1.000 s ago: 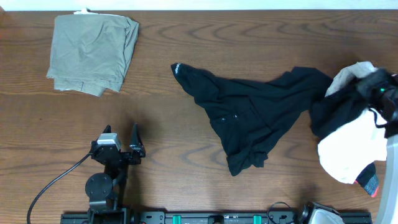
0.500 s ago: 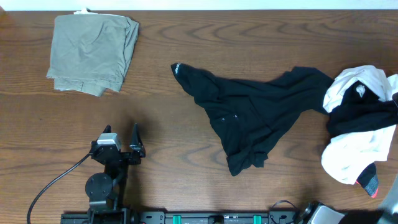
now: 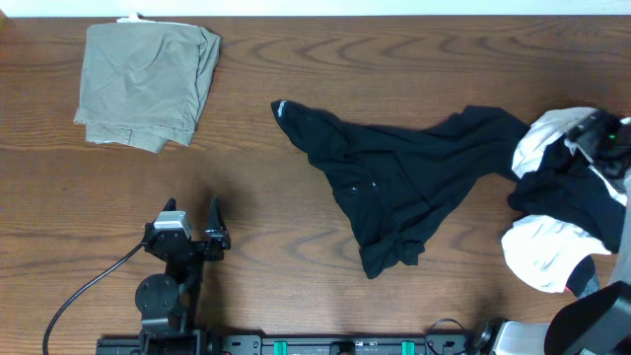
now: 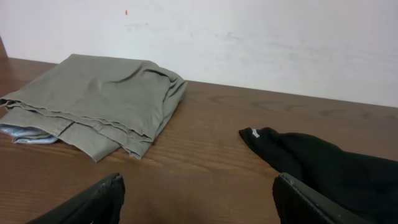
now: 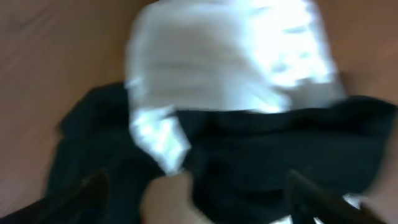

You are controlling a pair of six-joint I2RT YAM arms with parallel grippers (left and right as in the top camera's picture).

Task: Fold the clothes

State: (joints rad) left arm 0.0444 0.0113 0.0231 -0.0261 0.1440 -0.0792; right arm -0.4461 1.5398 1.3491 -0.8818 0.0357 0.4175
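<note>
On the wooden table (image 3: pixel 296 247), black clothes (image 3: pixel 394 177) lie crumpled.

Folded khaki garment (image 4: pixel 93 102), black garment (image 4: pixel 336 171) well apart

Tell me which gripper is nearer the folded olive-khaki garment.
Left. The left gripper sits a short way from the olive-khaki garment, on the robot's side of it. The right gripper is far off at the opposite edge, over the black-and-white garment.
</note>
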